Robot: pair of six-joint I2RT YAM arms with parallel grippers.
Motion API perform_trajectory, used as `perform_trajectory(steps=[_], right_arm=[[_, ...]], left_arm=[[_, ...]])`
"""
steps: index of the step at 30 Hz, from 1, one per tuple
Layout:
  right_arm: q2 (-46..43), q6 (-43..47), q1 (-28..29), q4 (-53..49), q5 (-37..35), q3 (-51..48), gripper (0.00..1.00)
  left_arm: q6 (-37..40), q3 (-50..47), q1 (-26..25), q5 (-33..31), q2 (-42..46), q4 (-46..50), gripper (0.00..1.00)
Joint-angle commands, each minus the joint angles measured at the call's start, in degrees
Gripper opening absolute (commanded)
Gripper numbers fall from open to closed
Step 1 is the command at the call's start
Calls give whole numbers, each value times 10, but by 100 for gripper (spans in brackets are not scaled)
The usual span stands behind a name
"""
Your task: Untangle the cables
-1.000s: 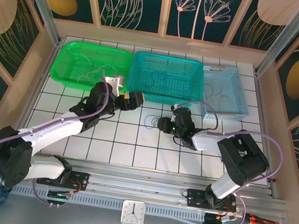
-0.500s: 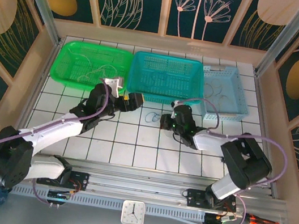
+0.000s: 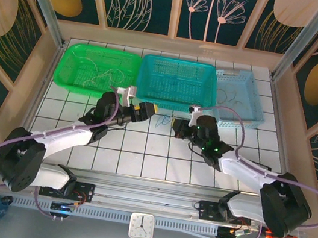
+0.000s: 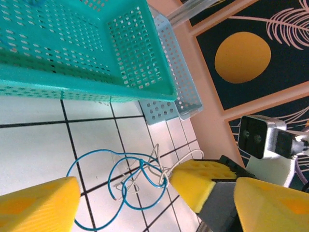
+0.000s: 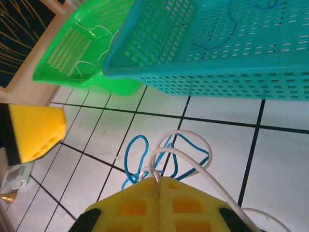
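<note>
Passage at 12 o'clock of the cables (image 3: pixel 161 122) is barred by the teal basket (image 3: pixel 174 100). Free room is given by bare tiles (image 3: pixel 156 155) at 6 o'clock.

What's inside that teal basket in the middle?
The teal basket holds a thin blue cable on its perforated floor, in the right wrist view. Its near wall hides the floor just behind it.

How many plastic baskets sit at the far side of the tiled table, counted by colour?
Green perforated plastic basket: 1
Teal perforated plastic basket: 1
Light blue perforated plastic basket: 1
Total: 3
</note>
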State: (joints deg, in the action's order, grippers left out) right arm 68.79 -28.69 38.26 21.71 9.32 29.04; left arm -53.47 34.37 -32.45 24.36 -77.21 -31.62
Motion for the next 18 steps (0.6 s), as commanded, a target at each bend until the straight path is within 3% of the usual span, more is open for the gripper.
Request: perform_trajectory(steps=[1,9,18], right_arm=[[-26,-12,5,29,18,-15,0],[-38,-15,8,34,26,-22,0],[-43,-17,13,39,35,-19,0]], left_arm=[[-20,0,-18,27,-19,-59,78],[-34,7,-56,18,-55,-89,66],[-37,10,-65,12,-75,-102,55]])
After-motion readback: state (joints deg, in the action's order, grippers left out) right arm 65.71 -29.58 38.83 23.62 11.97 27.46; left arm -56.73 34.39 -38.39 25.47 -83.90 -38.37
